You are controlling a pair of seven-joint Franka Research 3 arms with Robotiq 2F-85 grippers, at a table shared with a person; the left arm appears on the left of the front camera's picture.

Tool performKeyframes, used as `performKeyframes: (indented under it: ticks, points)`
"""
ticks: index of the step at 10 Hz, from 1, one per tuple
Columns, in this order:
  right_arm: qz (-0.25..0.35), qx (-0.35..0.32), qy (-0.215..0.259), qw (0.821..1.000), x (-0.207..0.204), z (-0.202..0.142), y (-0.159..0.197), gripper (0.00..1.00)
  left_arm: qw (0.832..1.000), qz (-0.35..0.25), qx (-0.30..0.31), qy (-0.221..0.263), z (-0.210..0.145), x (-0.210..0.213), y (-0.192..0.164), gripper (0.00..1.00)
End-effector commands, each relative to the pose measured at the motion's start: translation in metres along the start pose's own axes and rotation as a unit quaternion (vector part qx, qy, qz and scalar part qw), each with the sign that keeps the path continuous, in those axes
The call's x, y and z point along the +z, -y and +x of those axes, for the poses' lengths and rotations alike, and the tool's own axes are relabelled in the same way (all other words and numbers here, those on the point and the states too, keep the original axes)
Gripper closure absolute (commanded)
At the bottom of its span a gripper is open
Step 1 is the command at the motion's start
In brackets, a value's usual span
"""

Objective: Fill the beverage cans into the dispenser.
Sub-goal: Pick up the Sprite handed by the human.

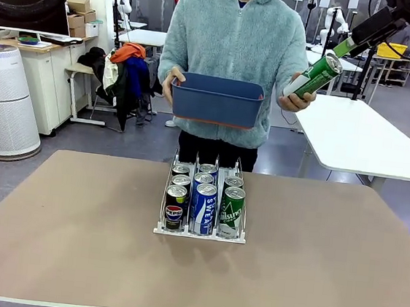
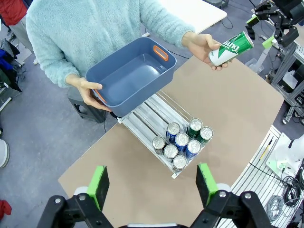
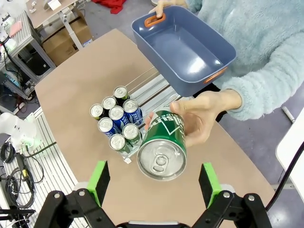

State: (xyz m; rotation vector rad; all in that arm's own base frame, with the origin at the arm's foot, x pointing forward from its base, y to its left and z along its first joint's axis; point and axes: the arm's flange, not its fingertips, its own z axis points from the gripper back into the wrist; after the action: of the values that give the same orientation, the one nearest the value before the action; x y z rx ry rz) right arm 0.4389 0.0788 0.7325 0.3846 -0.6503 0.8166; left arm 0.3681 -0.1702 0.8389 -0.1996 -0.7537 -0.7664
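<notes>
Person: standing at the far side of the table (image 1: 338, 285) in a fuzzy light-blue fleece, holding a blue bin (image 1: 216, 100) in one hand and offering a green can (image 1: 314, 75) with the other hand (image 1: 296, 98), tilted, silver top pointing up toward the right arm.

Right gripper (image 3: 154, 179): looking straight at that can's top from its wrist camera, green pads spread wide on either side, jaws apart and not touching it.

Left gripper (image 2: 153, 184): hanging high over the near edge of the table, jaws also wide apart, nothing between them.

Dispenser (image 1: 200, 230): sitting mid-table with three lanes, cans packed toward the robot's end.

Front view: showing the labels, with a black Pepsi can (image 1: 175, 207), a blue Sweat can (image 1: 204, 208) and a green one (image 1: 232, 212) leading the lanes.

Left wrist view: showing eight silver tops from above, plus the bare rails at the person's end under the bin, which is looking empty inside.

Surface: plain tan tabletop.

Room: grey floor, a white air purifier (image 1: 4, 99) at the left, a white table (image 1: 368, 138) off to the right, clothes piled on a chair (image 1: 125, 72) behind.
</notes>
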Motion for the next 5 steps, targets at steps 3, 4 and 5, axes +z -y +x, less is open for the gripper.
performKeyframes:
  ticks: [3, 4, 5]
  points:
    - [0.006, 0.001, -0.013, 1.0, -0.023, 0.003, 0.01, 0.0, 1.0, 0.001, 0.001, 0.0, -0.001, 0.001, -0.001, 0.03]
    - [-0.001, -0.002, -0.013, 1.0, -0.03, 0.003, 0.011, 0.0, 1.0, 0.001, 0.001, 0.0, -0.001, 0.001, -0.001, 0.03]
    - [0.0, -0.005, -0.016, 1.0, -0.035, 0.001, 0.011, 0.0, 1.0, 0.001, 0.001, 0.0, -0.001, 0.001, -0.001, 0.03]
